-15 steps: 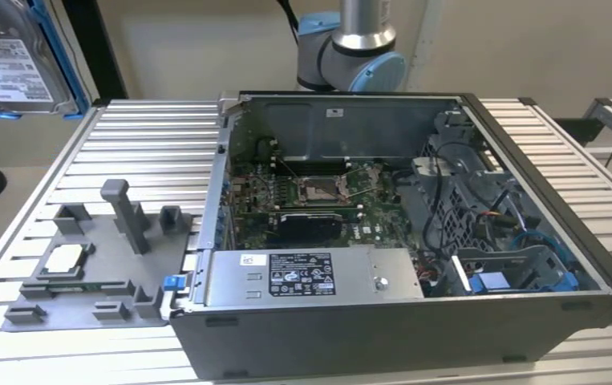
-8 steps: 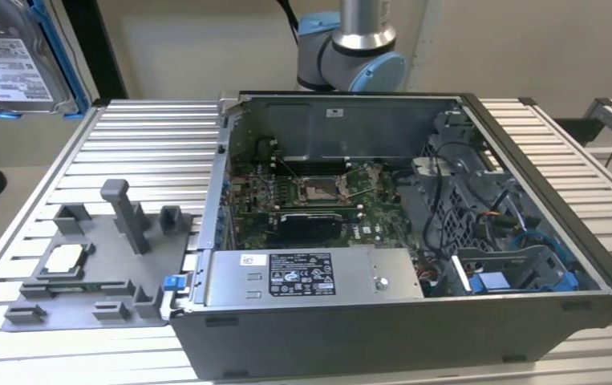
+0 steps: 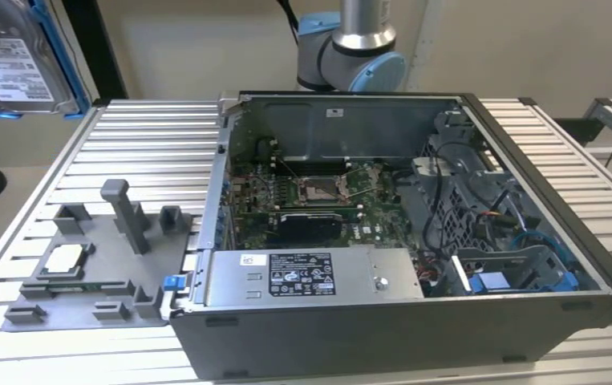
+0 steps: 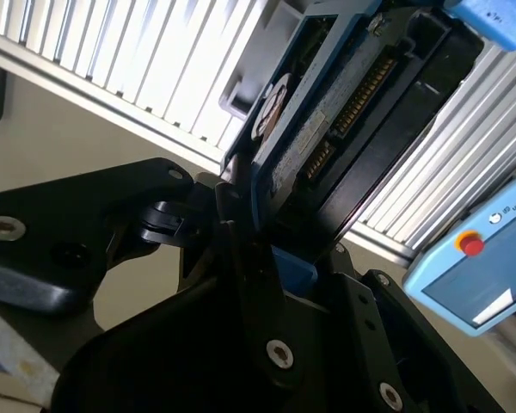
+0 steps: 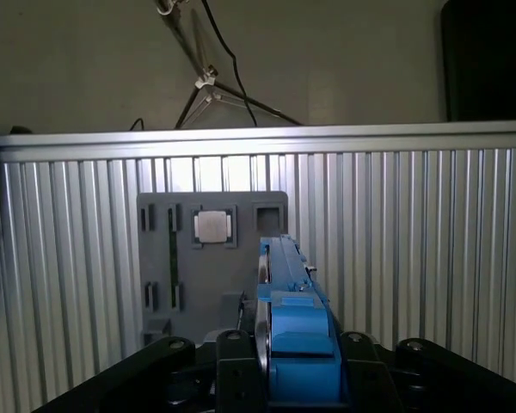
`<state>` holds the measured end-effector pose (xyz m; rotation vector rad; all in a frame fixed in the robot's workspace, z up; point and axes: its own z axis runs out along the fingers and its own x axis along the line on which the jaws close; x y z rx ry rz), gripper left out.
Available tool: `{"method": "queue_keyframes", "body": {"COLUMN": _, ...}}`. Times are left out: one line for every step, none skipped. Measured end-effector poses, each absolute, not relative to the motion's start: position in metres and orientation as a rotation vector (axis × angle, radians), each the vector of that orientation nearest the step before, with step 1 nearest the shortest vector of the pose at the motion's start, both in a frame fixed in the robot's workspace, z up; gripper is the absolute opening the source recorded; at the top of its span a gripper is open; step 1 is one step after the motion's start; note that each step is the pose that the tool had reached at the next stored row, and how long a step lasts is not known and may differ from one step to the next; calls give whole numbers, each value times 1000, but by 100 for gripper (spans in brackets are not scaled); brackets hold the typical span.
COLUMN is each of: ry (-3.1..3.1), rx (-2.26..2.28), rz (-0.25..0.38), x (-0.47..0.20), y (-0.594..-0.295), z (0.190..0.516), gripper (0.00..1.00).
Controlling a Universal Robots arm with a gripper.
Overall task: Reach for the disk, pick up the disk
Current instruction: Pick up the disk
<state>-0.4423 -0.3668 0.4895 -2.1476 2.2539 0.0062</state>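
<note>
Closest in the second wrist view are the black links of the claw [image 4: 241, 219], clenched on the disk [image 4: 344, 95]. The disk juts out beyond the fingertips, its circuit-board side and connector pins in sight. A blue pendant [image 4: 473, 267] lies off to one side of the claw, on the ribbed desk [image 4: 138, 60] beyond it.

In the first wrist view the disk [image 5: 288, 297] stands edge-on between the jaws of the claw [image 5: 288, 348], with its blue rail [image 5: 297, 331] facing the lens. The jaws seem to press on the two broad faces. Past the claw, well apart from it, a grey fixture [image 5: 211, 258] on the desk [image 5: 430, 258] carries a small square chip [image 5: 213, 226].

In the exterior view the disk [image 3: 17, 60] hangs label-out, clear of the desk [image 3: 145, 144] and well apart from the open computer case [image 3: 391, 241].

The disk looks stiff and dense for its size. Its smooth metal faces could slip, and it would likely be sensitive to knocks. A hold should spare the bare board and pins, so the rails or plain metal look the safer places.
</note>
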Motion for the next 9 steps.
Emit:
{"method": "queue_keyframes", "body": {"ry": 2254, "rx": -2148, "rz": 6, "x": -442, "y": -367, "z": 489, "gripper": 0}}
{"method": "queue_keyframes", "body": {"ry": 2254, "rx": -2147, "rz": 6, "x": -440, "y": -367, "z": 489, "gripper": 0}}
{"method": "queue_keyframes", "body": {"ry": 2254, "rx": -2148, "rz": 6, "x": -439, "y": -367, "z": 490, "gripper": 0}}
{"method": "queue_keyframes", "body": {"ry": 2254, "rx": -2147, "rz": 6, "x": -437, "y": -367, "z": 489, "gripper": 0}}
{"method": "queue_keyframes", "body": {"ry": 2254, "rx": -2147, "rz": 6, "x": -436, "y": -367, "z": 489, "gripper": 0}}
{"method": "queue_keyframes", "body": {"ry": 2254, "rx": -2148, "rz": 6, "x": -434, "y": -367, "z": 489, "gripper": 0}}
{"method": "queue_keyframes", "body": {"ry": 2254, "rx": -2147, "rz": 6, "x": -432, "y": -367, "z": 489, "gripper": 0}}
{"method": "queue_keyframes", "body": {"ry": 2254, "rx": -2147, "rz": 6, "x": -430, "y": -367, "z": 489, "gripper": 0}}
{"method": "queue_keyframes", "body": {"ry": 2254, "rx": -2147, "rz": 6, "x": -429, "y": -367, "z": 489, "gripper": 0}}
